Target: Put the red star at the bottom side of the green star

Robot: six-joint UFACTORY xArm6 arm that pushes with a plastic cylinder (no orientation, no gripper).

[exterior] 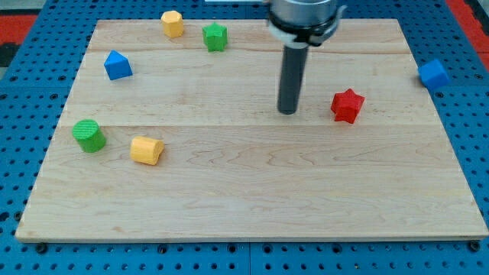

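1. The red star (347,105) is a small chunky block lying flat, just to the view's right of my tip (287,112), near but not touching.
2. The green star (215,37) lies flat, well toward the view's top-left of my tip.

Red star (347,105), green star (215,37), green cylinder (89,136) — two yellow blocks (147,150) (173,24), shapes unclear — pale wood-grain board (252,198).

Wooden board (252,206) carries red star (347,105), green star (215,37), green cylinder (89,136), two yellow blocks (147,150).
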